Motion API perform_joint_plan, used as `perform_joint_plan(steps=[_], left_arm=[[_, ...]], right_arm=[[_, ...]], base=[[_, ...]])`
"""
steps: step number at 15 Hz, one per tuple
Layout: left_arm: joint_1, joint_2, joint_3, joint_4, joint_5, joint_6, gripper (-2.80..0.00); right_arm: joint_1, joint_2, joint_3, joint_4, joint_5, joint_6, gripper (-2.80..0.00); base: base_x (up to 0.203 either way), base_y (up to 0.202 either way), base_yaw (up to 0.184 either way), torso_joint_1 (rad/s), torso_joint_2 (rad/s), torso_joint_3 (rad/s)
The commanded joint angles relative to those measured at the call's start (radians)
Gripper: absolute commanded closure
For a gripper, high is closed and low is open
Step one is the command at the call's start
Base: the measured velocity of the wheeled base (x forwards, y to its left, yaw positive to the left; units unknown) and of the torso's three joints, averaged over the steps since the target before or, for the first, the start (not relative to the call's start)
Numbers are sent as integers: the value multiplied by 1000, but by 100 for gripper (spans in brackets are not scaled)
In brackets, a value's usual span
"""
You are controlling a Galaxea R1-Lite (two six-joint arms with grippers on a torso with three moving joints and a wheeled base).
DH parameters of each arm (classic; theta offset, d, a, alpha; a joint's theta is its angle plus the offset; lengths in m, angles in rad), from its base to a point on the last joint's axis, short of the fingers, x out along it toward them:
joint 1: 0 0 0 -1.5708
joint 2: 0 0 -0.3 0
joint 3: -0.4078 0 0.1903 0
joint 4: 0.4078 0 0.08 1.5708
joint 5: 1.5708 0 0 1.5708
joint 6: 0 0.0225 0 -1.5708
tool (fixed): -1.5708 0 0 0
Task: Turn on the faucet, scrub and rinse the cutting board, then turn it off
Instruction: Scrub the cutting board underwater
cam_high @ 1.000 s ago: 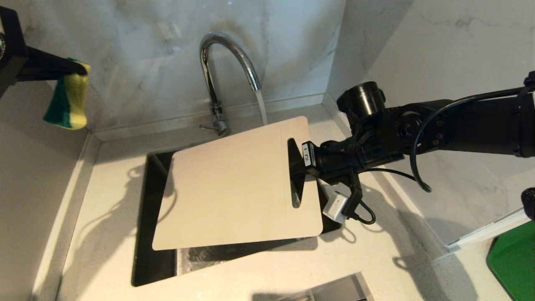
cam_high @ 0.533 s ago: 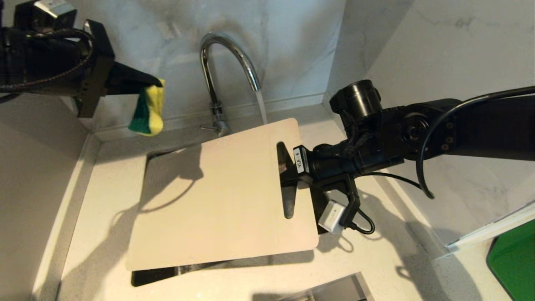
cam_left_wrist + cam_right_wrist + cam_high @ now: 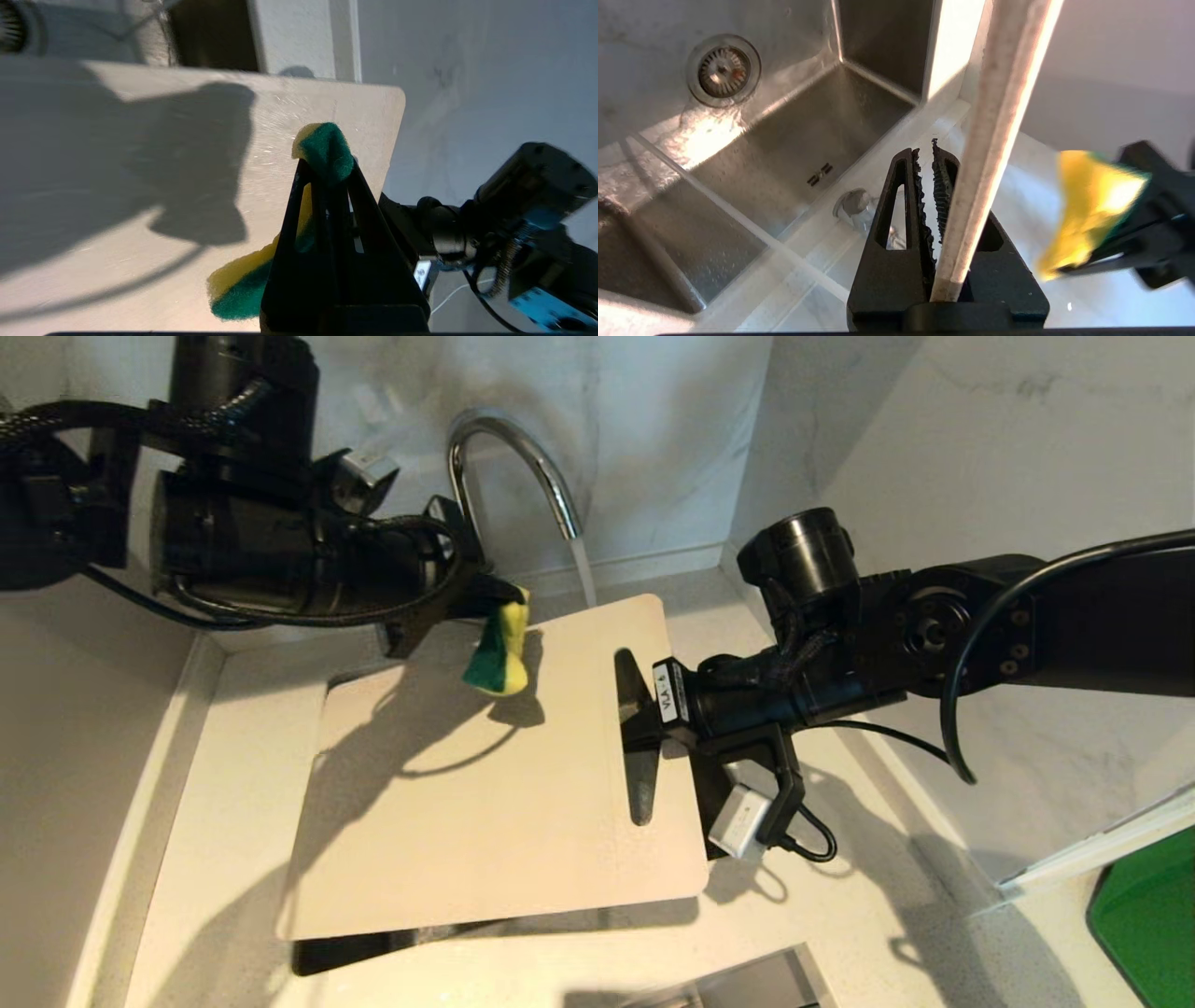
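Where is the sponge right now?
In the head view the sponge hangs pinched in the left hand, over the far part of the cutting board, left of the faucet's running stream.

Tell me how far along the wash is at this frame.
Done: the faucet is on, with water running from its spout. In hand: the right gripper holds the board over the sink by its handle end, and the left gripper, shut on the sponge, is at the board's far part; contact is unclear. Left: scrubbing, rinsing, shutting off the water.
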Motion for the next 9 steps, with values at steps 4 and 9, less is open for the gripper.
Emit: perform_joint_plan(steps=[4, 9], left_arm=[[-35, 125, -67, -13, 12, -2, 0], [-16, 138, -57, 24, 13, 14, 0]], right_arm=[[1, -11, 33, -14, 6, -4, 0], [0, -25, 36, -14, 6, 2, 0]], base=[[0, 0, 0, 0, 0, 0], [0, 0, 0, 0, 0, 0]])
